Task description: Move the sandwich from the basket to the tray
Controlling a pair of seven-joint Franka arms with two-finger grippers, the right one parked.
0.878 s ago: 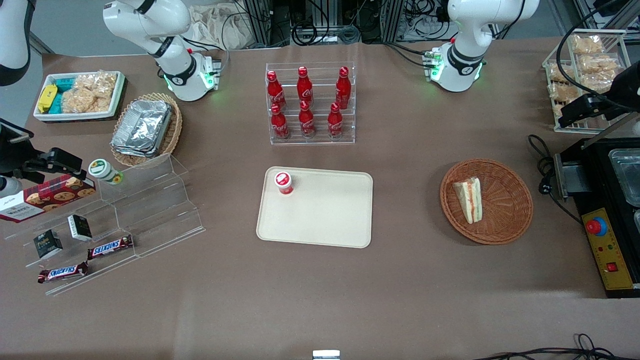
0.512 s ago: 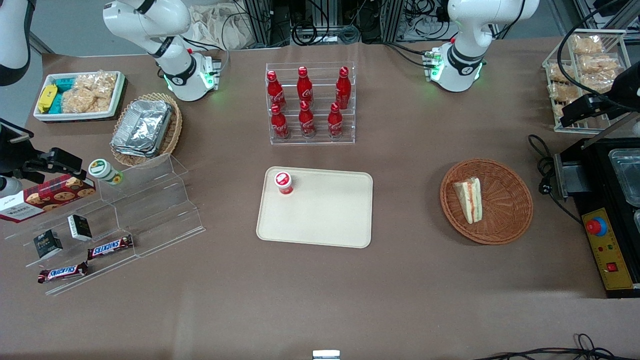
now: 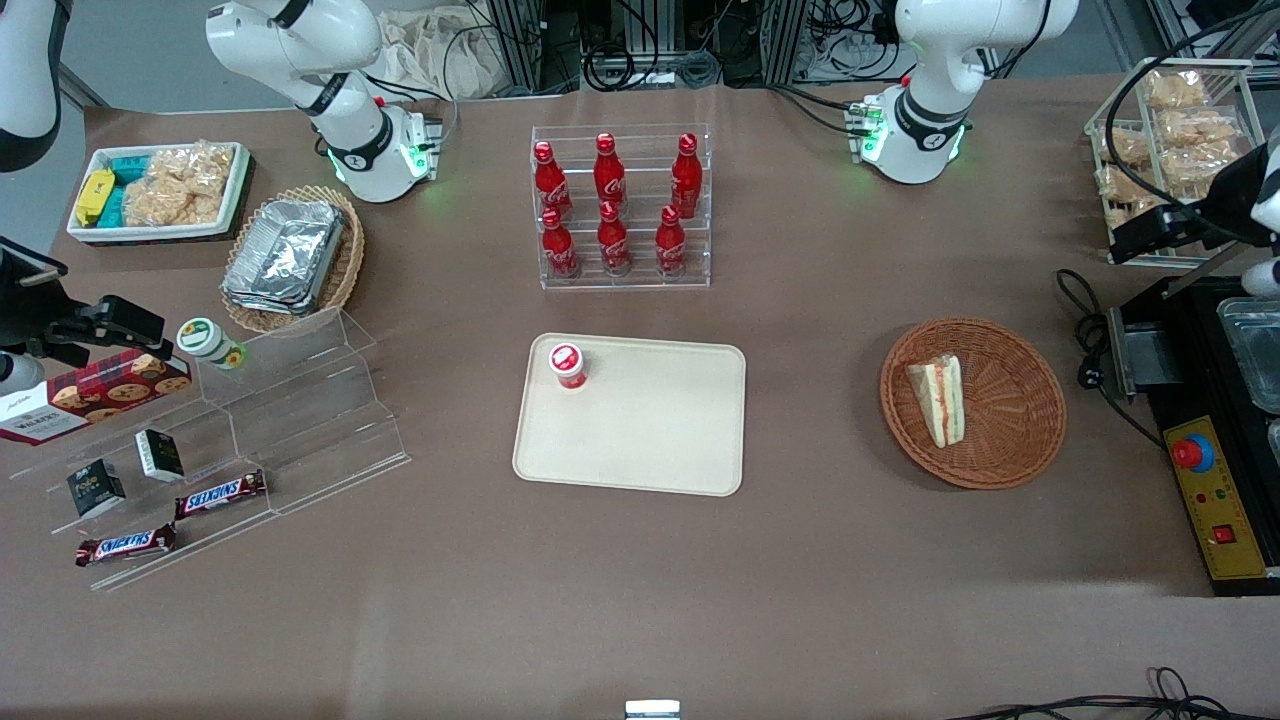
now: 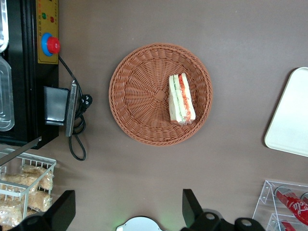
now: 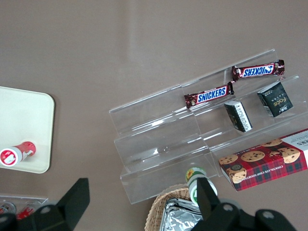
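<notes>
The sandwich [image 3: 937, 400] [image 4: 181, 98], a pale wedge with a red and green filling stripe, lies in the reddish-brown wicker basket [image 3: 1030, 400] [image 4: 134, 96], on the side toward the tray. The beige tray [image 3: 650, 430] [image 4: 293, 120] lies at the table's middle with a small red-capped bottle [image 3: 567, 365] on one corner. My left gripper [image 3: 1150, 232] [image 4: 127, 211] hangs high above the table at the working arm's end, farther from the front camera than the basket. It is open wide with nothing between its fingers.
A black appliance [image 3: 1220, 440] with a red button and a cable [image 3: 1090, 340] sits beside the basket. A wire rack of bagged snacks [image 3: 1170, 130] stands under the arm. A clear rack of red bottles [image 3: 620, 210] stands farther from the front camera than the tray.
My left gripper has shifted slightly nearer the front camera and toward the basket. The sandwich, basket and tray have not moved.
</notes>
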